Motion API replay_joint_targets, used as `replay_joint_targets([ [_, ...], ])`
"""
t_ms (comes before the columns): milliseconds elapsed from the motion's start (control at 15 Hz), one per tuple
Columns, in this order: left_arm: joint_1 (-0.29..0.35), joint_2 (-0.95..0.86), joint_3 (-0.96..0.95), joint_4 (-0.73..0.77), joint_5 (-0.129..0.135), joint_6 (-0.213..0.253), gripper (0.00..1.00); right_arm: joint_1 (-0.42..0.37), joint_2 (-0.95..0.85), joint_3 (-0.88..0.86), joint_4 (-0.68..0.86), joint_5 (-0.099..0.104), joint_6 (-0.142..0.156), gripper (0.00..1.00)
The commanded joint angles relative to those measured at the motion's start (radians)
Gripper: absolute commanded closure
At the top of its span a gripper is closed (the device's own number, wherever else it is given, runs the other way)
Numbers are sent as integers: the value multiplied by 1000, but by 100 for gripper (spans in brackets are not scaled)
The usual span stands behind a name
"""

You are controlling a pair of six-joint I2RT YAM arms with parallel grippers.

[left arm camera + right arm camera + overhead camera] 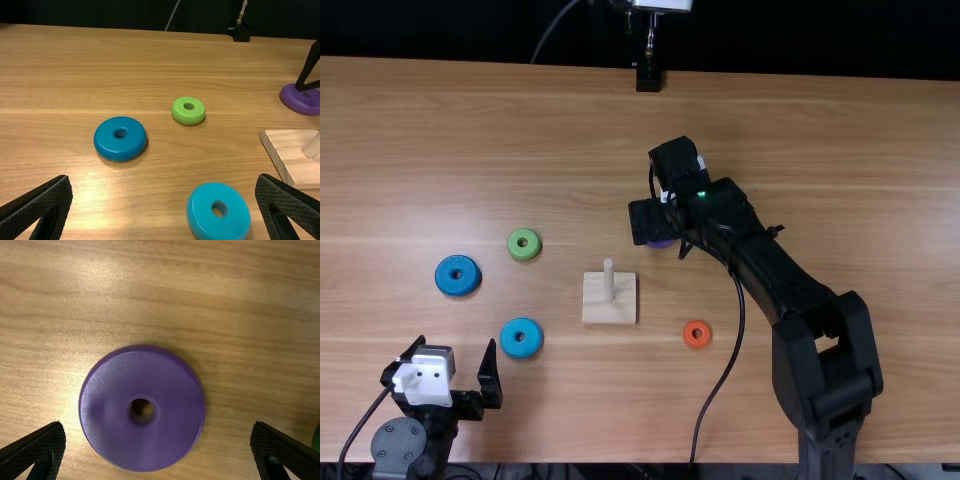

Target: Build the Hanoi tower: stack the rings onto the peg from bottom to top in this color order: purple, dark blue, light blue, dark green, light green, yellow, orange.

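Observation:
In the top view my right gripper (666, 216) is over the purple ring (661, 243), behind the wooden base (609, 311) with its bare peg (609, 280). The right wrist view has the purple ring (141, 440) lying flat between the open fingers of my right gripper (158, 425). My left gripper (456, 341) stands open at the near left; in its wrist view the left gripper (163, 178) holds nothing. Also lying flat are the dark blue ring (458, 275), light blue ring (521, 338), light green ring (524, 244) and orange ring (697, 333).
A dark green piece (317, 440) shows at the right wrist view's edge. The right arm stretches over the table's right half, its cable running down near the orange ring. A black mount (648, 78) stands at the table's far edge (800, 80).

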Motion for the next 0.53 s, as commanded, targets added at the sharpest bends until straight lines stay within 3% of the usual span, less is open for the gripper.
replay_joint_targets([
  [0,7,-10,-111,-76,-1,14,0,5,27,31,2,8,10,0],
  [467,7,-10,-111,-76,-1,14,0,7,61,34,6,12,10,0],
])
